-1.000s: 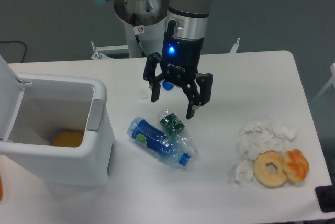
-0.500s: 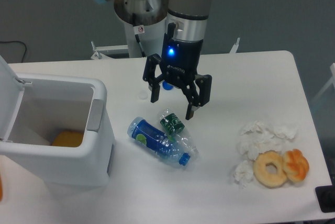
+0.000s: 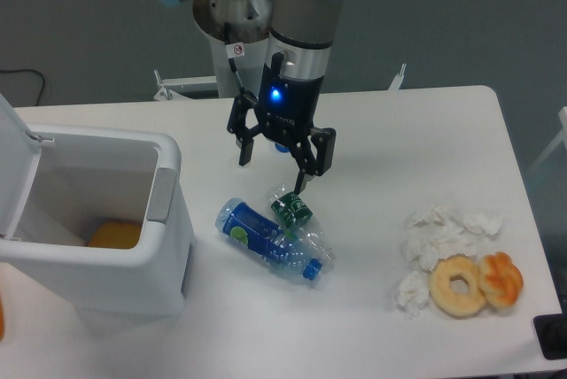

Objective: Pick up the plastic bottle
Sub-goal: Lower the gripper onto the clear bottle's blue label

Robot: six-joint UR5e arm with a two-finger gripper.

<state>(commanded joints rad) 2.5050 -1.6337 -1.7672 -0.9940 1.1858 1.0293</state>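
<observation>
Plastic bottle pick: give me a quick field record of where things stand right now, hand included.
target: plastic bottle, lying on its side on the table, blue cap toward the camera
hand: open, above the table behind the bottle, holding nothing
neighbour: smaller clear item with dark green label, lying against the bottle
bin: white bin left of the bottle, lid open, something orange inside
other: tissues and a doughnut and a bread roll on the right

Robot lab (arm (image 3: 297, 7), white table (image 3: 425, 122))
</observation>
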